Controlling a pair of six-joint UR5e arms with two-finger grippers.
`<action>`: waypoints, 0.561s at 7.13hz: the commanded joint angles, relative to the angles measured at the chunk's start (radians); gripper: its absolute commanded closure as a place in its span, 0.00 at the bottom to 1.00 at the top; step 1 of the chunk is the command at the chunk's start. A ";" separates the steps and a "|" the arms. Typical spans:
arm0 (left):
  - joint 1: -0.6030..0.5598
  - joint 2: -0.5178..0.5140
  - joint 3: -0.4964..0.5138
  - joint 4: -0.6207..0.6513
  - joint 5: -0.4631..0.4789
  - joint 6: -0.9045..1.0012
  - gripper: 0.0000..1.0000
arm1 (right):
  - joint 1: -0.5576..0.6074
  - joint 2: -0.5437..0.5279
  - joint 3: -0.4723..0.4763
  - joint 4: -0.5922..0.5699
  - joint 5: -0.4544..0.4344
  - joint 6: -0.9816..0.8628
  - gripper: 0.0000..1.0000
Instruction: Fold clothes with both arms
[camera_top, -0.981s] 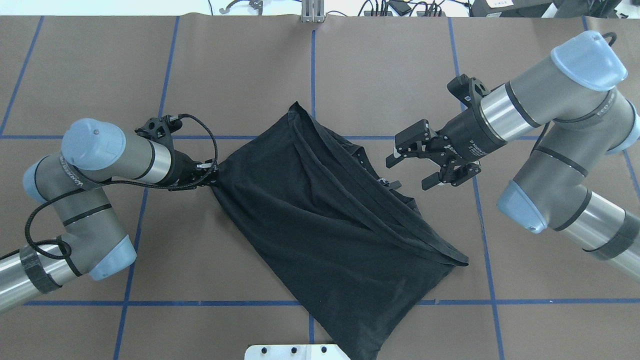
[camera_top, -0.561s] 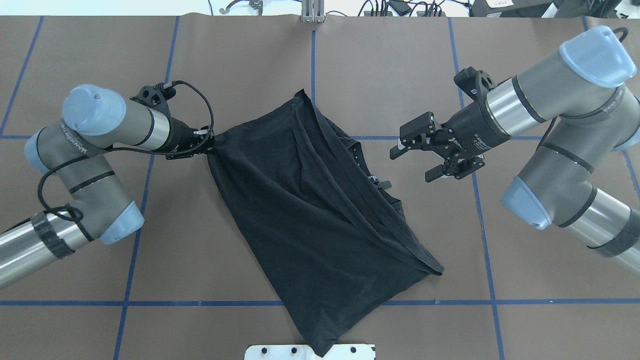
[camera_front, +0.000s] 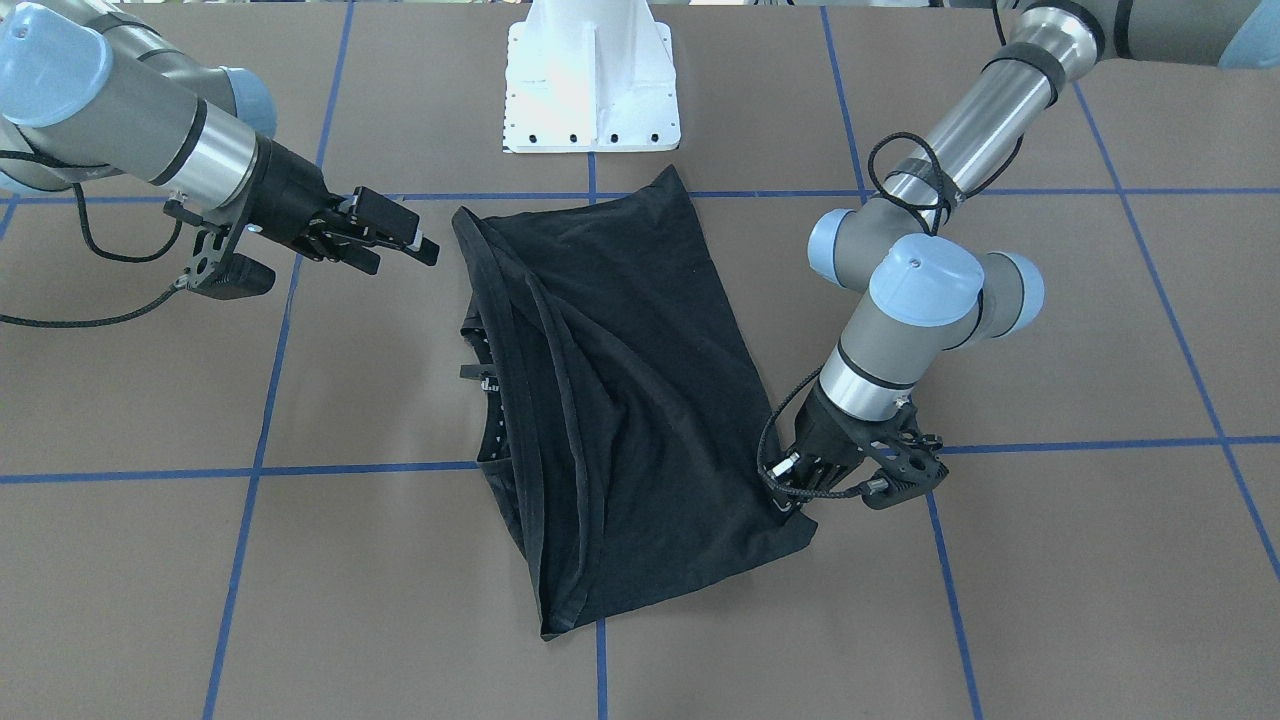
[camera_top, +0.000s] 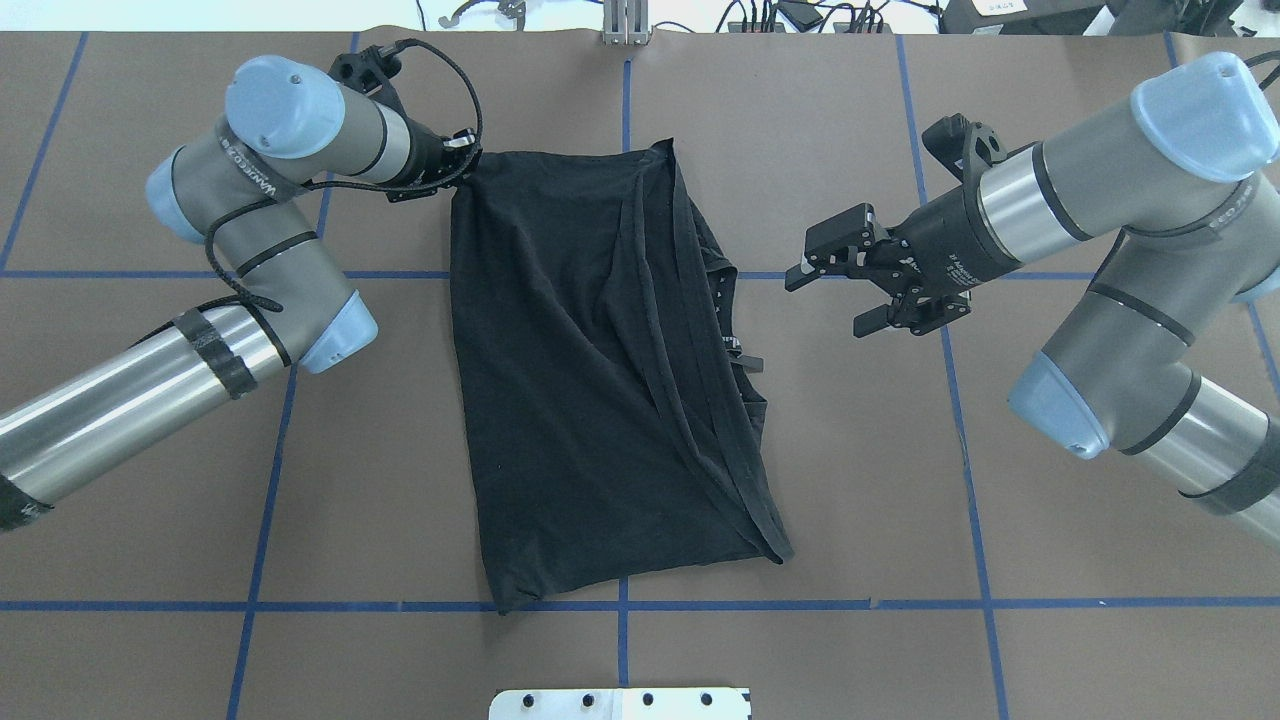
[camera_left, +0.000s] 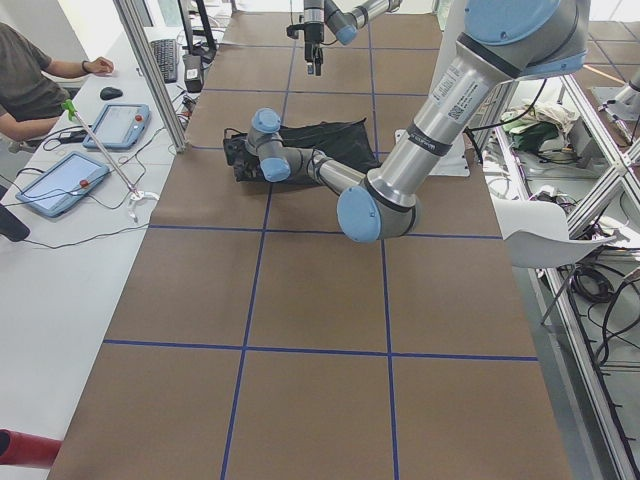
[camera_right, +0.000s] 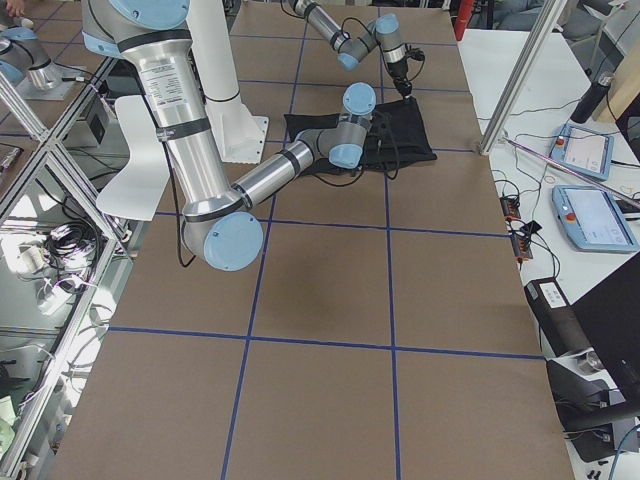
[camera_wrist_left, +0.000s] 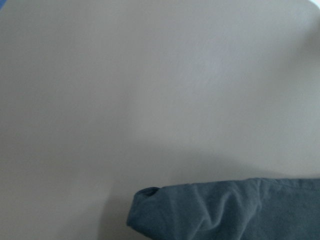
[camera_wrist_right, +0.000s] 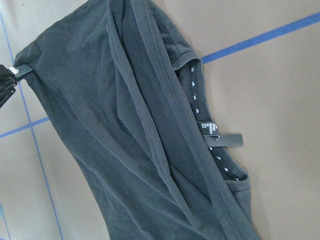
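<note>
Overhead, the black shirt (camera_top: 590, 380) lies roughly folded at mid-frame. Upper left, the left gripper (camera_top: 462, 170) pinches its corner, probably to pull it square. Right of centre, the right gripper (camera_top: 825, 307) hovers wide open, empty, apart from the cloth.

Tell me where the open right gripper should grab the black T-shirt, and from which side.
Probably the far corner of the T-shirt on the robot's right, level with the corner the left gripper pinches. Bring the right gripper in low from its own side: the folded layers end there in a free edge facing it, with bare table beside it.
</note>
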 joint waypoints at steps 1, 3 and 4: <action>-0.007 -0.044 0.084 -0.072 0.053 0.030 0.95 | -0.004 -0.007 -0.003 0.000 -0.039 -0.016 0.00; -0.062 0.006 0.059 -0.063 0.041 0.181 0.00 | -0.027 -0.005 -0.008 -0.009 -0.035 -0.111 0.00; -0.076 0.087 -0.011 -0.072 0.004 0.252 0.00 | -0.077 -0.008 -0.006 -0.015 -0.106 -0.165 0.00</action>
